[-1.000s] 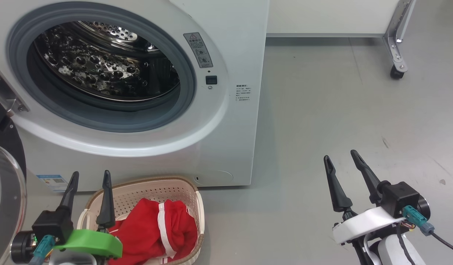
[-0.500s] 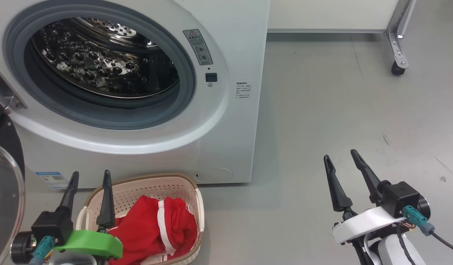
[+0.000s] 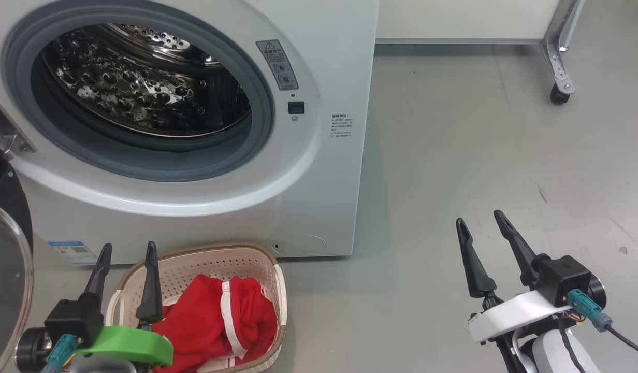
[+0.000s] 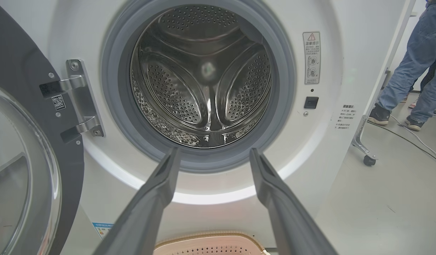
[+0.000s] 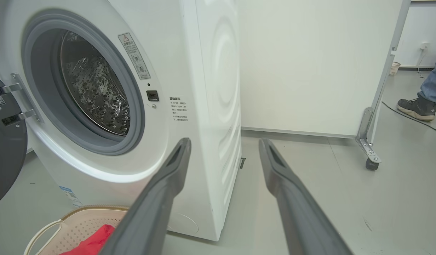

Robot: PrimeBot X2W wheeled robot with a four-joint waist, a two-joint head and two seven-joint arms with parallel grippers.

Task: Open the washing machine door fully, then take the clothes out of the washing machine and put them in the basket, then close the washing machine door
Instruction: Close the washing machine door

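Below, perforated cream basket [image 3: 215, 268] (plastic, seemingly)

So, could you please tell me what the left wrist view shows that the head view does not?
Left wrist: the drum's ribbed back wall, bare, and a person's legs at the right. Head: the clothes lying in the basket, and the right gripper, open above the floor. Shared: the washing machine, its open door, the basket's rim and the left gripper, open.

Grey floor [image 3: 453, 155], white partition [image 5: 310, 63] on castors [image 5: 370, 164]
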